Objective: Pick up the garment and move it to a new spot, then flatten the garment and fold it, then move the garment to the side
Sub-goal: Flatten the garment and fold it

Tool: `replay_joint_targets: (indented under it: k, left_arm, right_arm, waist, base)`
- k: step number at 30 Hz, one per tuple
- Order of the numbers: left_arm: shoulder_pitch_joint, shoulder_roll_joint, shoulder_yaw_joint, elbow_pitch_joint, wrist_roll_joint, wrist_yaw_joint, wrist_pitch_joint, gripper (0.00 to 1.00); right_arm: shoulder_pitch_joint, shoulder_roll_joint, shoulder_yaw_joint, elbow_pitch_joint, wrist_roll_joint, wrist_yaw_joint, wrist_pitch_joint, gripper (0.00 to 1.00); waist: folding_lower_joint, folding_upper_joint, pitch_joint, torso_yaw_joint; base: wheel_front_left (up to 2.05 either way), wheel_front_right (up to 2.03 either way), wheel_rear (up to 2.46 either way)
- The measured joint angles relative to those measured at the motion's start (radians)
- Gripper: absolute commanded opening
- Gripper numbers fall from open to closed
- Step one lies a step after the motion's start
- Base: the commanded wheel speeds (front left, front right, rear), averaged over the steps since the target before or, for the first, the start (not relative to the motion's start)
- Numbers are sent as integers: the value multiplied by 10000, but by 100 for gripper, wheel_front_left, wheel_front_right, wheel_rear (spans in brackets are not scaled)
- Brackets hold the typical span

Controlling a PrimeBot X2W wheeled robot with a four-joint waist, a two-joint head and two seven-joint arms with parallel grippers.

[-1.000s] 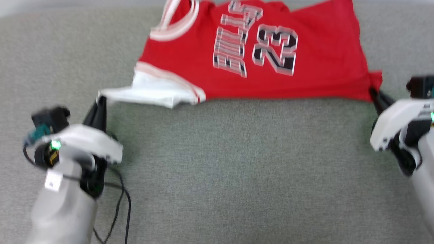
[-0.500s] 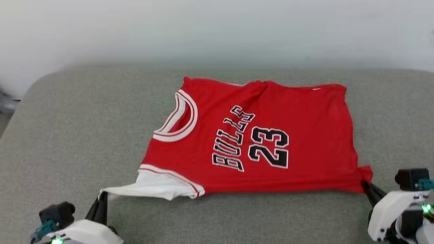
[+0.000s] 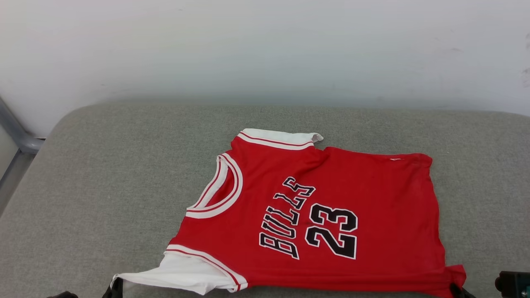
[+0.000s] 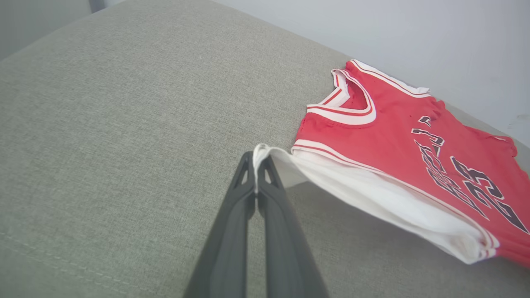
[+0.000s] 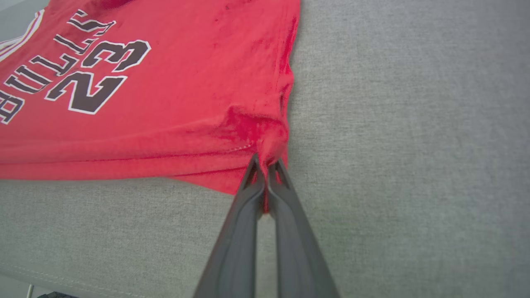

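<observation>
The garment [image 3: 331,194], a red jersey with white sleeves and dark "BULLS 23" lettering, lies spread on the grey cushion [image 3: 103,174], collar to the left. My left gripper [image 4: 257,163] is shut on the tip of the near white sleeve [image 4: 372,194], which hangs stretched and slightly lifted. My right gripper [image 5: 265,163] is shut on the near red hem corner [image 5: 256,132], bunching the cloth there. In the head view the left gripper's fingers [image 3: 116,287] and the right gripper's fingers [image 3: 457,289] just peek in at the bottom edge.
A pale wall [image 3: 265,45] rises right behind the cushion's far edge. A grey metal frame [image 3: 16,136] stands past the rounded left corner. Bare grey fabric stretches to the left of the jersey and toward me.
The head camera has tilted up and my grippers have dragged the jersey toward me, so the jersey and grippers sit lower in the picture and the wall and far white sleeve have come into sight. Both grippers stay shut on the garment.
</observation>
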Motion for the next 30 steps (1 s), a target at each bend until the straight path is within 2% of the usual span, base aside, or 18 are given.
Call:
replay_joint_targets:
  k: [3,7,14,20,24,25,30]
  left_arm:
    - [196,165,-19,-640,48,136,192,0]
    - [-37,213,-144,-930,151,136,326,0]
    - [-1755,211,-744,-612,295,-322,617,0]
    - [-3481,-121,-1081,531,267,-832,535,0]
    - [-4773,-401,-1348,1931,278,-1244,441,0]
    - [-5256,-614,-1448,2635,205,-1390,422,0]
    - [-5821,-823,-1609,3739,117,-1685,355,0]
  right_arm:
    - [366,360,-353,-871,-236,-2,439,0]
    - [417,462,-399,-1321,-318,-4,704,0]
    - [-223,345,-249,-1547,-566,-6,1239,0]
    - [-1252,-36,61,-1210,-581,-10,1390,0]
    - [-2263,-360,637,-341,-504,-10,1185,0]
    - [-2652,-470,838,230,-384,-10,957,0]
    - [-3157,-548,1110,930,-240,-8,466,0]
  waist:
    - [0,0,11,30]
    - [0,0,59,15]
    - [3,0,497,-68]
    - [3,0,1241,-176]
    - [4,0,2081,-357]
    - [4,0,2455,-438]
    - [4,-1,2872,-510]
  base:
    - [0,0,0]
    - [0,0,0]
    - [0,0,0]
    - [0,0,0]
    - [0,0,0]
    - [0,0,0]
    - [0,0,0]
